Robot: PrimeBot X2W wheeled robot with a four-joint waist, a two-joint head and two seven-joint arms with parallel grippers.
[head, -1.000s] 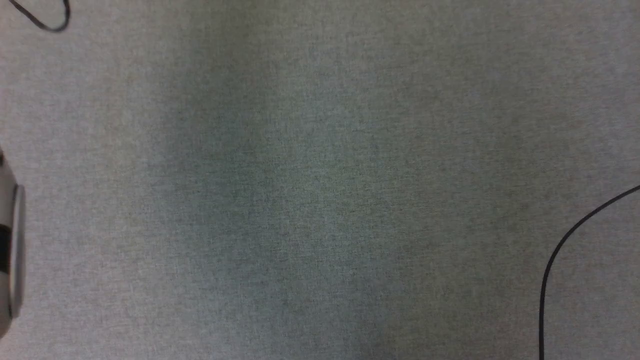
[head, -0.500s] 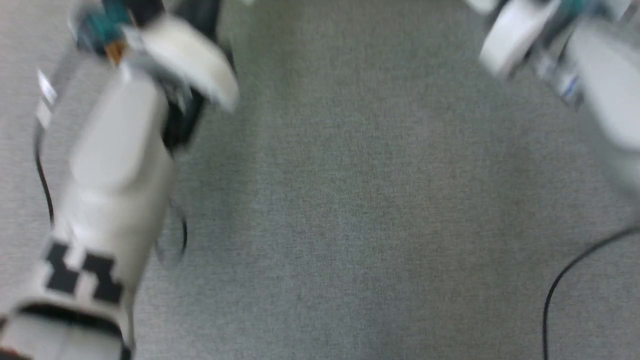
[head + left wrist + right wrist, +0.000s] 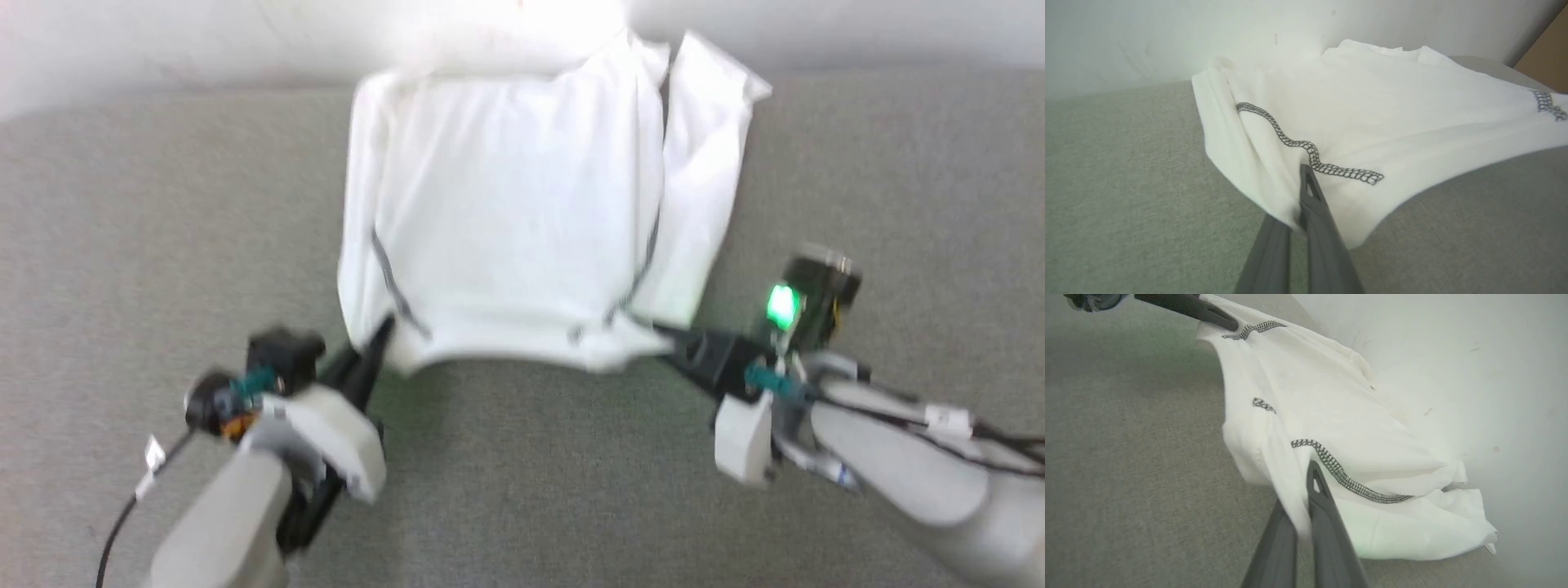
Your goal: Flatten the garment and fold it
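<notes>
Head view gives us the relation that matters: the garment (image 3: 514, 212) lies straight ahead of both grippers, its long axis running away from them toward the pale wall (image 3: 122, 49), its near hem spanning from one to the other. Our left gripper (image 3: 377, 336) is clamped on the hem's left corner, our right gripper (image 3: 663, 331) on its right corner (both equally near, so neither arm has an advantage). We judge the coming pull must be even. The cloth is thin and white with dark grey stitching, raised slightly off the grey carpet (image 3: 522, 490) at our fingertips, bunched at the far end.
</notes>
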